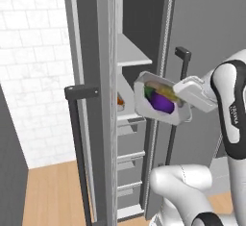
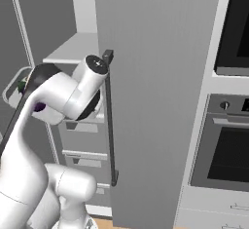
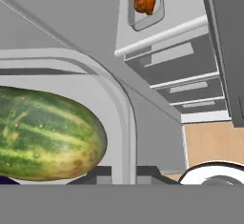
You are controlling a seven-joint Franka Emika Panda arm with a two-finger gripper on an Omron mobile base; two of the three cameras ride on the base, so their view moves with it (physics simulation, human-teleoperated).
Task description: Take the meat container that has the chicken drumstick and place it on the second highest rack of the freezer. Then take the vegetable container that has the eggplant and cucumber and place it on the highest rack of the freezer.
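The gripper [image 1: 185, 91] is pinched shut on the rim of the vegetable container [image 1: 161, 102], which hangs in the air in front of the open freezer [image 1: 132, 37], tilted so its open face turns toward the left base camera. The eggplant [image 1: 163, 104] and the cucumber [image 3: 45, 135] lie inside it; in the hand view the cucumber runs along the tray's length, close against the rim beside the fingers. The highest rack [image 1: 132, 56] lies above and beyond the container, further into the cabinet and toward its left wall, so the tray seems to need lifting and levelling before it can slide in over that shelf's front edge. On the shelf below, the meat container [image 3: 147, 6] with the chicken drumstick [image 3: 144, 2] already sits near the front edge, so that part looks finished. The arm rises from the base, bends at the elbow, and reaches leftward with the wrist turned sideways, just beside the edge of the open freezer door [image 2: 155, 77].
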